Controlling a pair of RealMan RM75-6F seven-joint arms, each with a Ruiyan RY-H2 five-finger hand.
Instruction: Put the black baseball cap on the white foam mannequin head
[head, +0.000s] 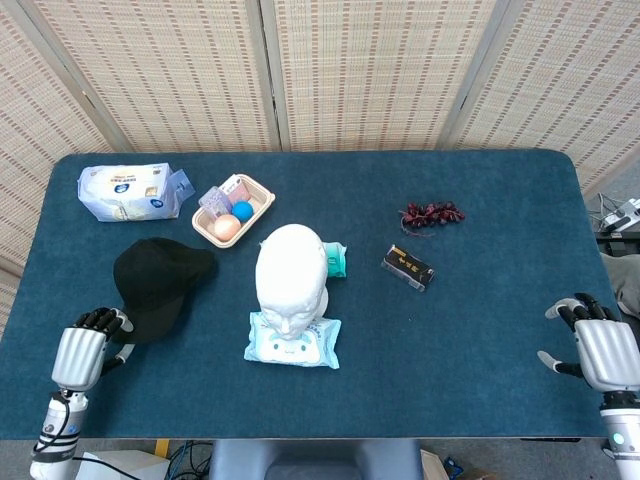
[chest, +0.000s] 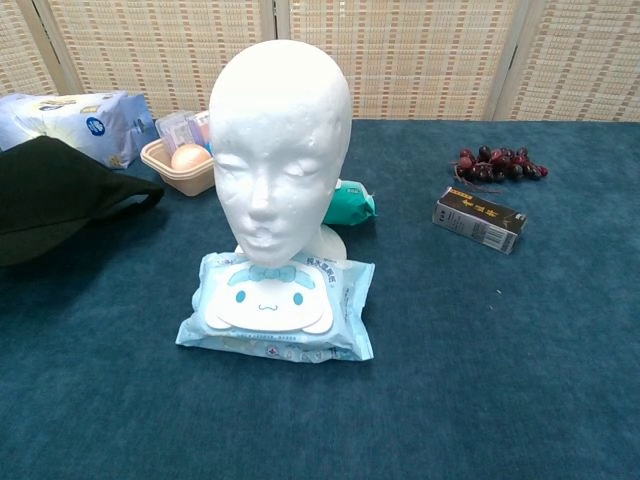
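Cap (head: 160, 283) sits L of the head (head: 291, 275), near table (head: 480, 360) front-left, long axis running diagonal: brim end near-left at L hand (head: 82, 352), crown toward far-right. L hand fingers curl at brim edge; looks like it's grasping cap, contact mostly hidden. In chest view cap looks lifted off cloth. R hand (head: 603, 350) at front-right edge, fingers spread, holding nothing. Head upright, faces robot.
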